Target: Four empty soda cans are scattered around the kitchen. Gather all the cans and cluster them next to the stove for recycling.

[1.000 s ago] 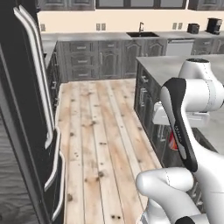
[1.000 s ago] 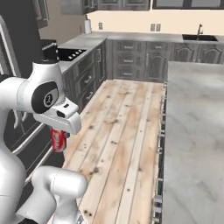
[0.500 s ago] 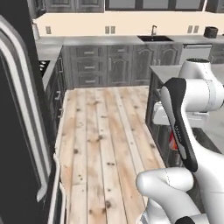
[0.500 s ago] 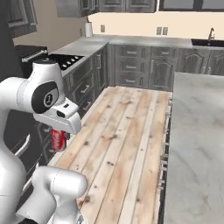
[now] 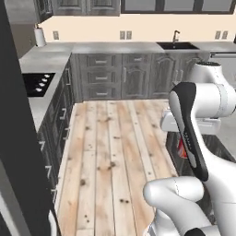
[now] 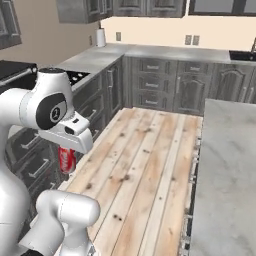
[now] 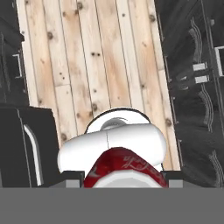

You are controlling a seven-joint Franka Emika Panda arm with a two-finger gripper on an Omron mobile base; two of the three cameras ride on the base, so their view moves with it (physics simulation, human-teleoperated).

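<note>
Closest in, the gripper (image 6: 68, 161) is pinched on a red can (image 6: 67, 159), carried low beside the arm's own body over the plank floor (image 6: 150, 165) — so this can is collected but not yet delivered. Its white script is, I think, the Coca-Cola logo. Farther off to the left, the stove (image 5: 36, 83) sits in the grey counter (image 5: 44, 62), white knobs along its front, and no cans stand beside it as far as can be seen — the clustering looks yet to begin, with the other cans still to gather.
</note>
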